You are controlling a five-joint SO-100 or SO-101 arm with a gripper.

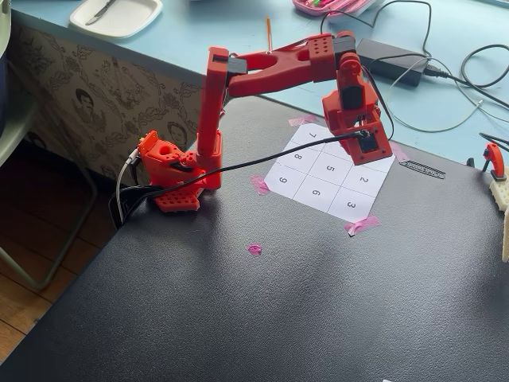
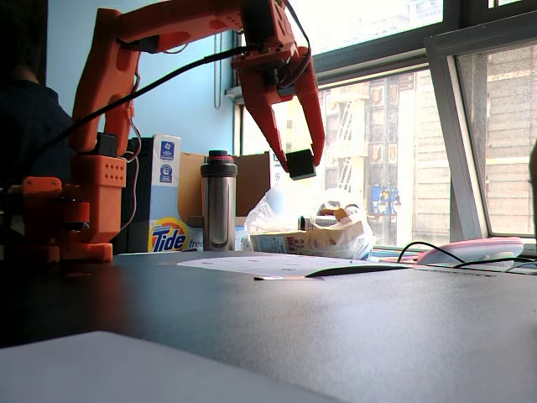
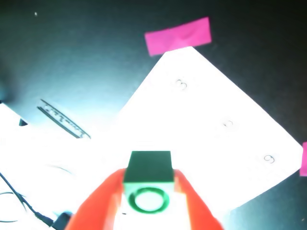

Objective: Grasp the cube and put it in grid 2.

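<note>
The cube [image 3: 147, 184] is clamped between the red fingers [image 3: 96, 206] of the gripper [image 2: 299, 164] and is held in the air above the numbered paper sheet [image 1: 318, 191], near grid 2 [image 1: 363, 180], as seen in a fixed view.

One red arm [image 1: 262, 72]; one gripper [image 2: 299, 164] holding one cube [image 3: 148, 181]. One numbered sheet [image 1: 330, 171] below the tool (nine cells), four pink tape corners, one loose pink spot [image 1: 254, 249]. One steel flask [image 2: 218, 201], one Tide box [image 2: 168, 195].
</note>
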